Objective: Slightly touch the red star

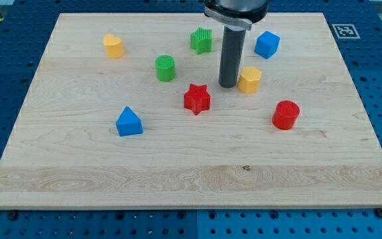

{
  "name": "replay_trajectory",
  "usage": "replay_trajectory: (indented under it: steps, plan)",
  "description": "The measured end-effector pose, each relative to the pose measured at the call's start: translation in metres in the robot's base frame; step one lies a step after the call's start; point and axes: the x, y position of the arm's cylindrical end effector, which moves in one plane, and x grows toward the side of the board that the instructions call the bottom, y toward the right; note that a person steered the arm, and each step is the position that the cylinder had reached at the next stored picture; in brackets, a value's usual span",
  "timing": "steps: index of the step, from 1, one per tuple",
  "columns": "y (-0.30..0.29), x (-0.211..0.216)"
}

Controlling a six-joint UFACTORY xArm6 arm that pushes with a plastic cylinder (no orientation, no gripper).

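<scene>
The red star (197, 99) lies near the middle of the wooden board (178, 172). My tip (228, 85) stands on the board to the star's upper right, a short gap away and not touching it. The tip is close beside the left side of a yellow block (249, 79). The rod rises straight up to the view's top edge.
A green cylinder (166, 68) and a green star (202, 40) lie up-left of the tip. A blue cube (266, 44) is at upper right, a red cylinder (286, 115) at right, a blue triangular block (129, 122) at left, a yellow block (113, 46) at upper left.
</scene>
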Motion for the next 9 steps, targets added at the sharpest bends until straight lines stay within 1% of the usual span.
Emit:
replay_trajectory:
  steps: [2, 6, 7, 8, 9]
  plan:
    - [0.000, 0.010]
    - [0.003, 0.016]
    - [0.000, 0.016]
    - [-0.020, 0.016]
    - [-0.022, 0.016]
